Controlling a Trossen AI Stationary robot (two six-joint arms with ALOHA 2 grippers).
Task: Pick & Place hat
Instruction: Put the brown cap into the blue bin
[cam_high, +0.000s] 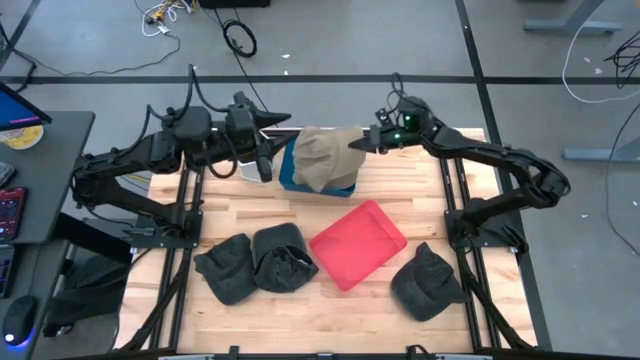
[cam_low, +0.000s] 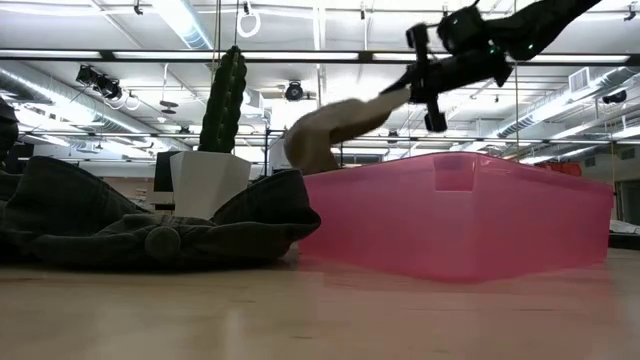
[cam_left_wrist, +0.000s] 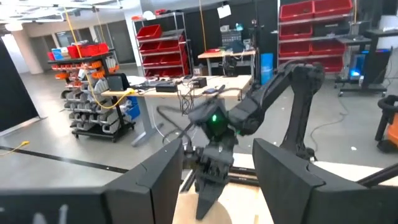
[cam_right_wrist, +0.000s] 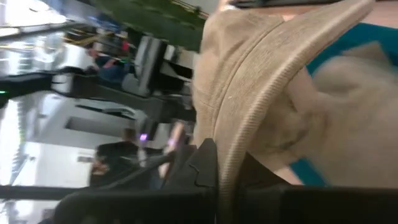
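A tan corduroy hat (cam_high: 320, 158) hangs in the air over a teal bin (cam_high: 289, 176) at the table's far side. My right gripper (cam_high: 360, 141) comes in from the right and is shut on it; the low view shows this gripper (cam_low: 428, 78) high up with the hat (cam_low: 330, 122) trailing from it. My left gripper (cam_high: 264, 158) hovers open just left of the hat, and its wrist view looks between its own fingers (cam_left_wrist: 155, 180) at the right arm. Whether it touches the hat I cannot tell. My right gripper (cam_right_wrist: 227, 171) pinches the tan hat's brim edge (cam_right_wrist: 233, 149) between its two fingers, coming about level from the table's right. The hat is lifted clear, and its crown droops away from the fingers above the teal bin (cam_right_wrist: 354, 43).
A red tray (cam_high: 358, 243) lies in the middle of the table and looms pink in the low view (cam_low: 460, 225). Three dark hats rest on the wood nearer the front: two left (cam_high: 225, 266) (cam_high: 283, 258), one right (cam_high: 426, 281). A potted cactus (cam_low: 222, 100) stands far back.
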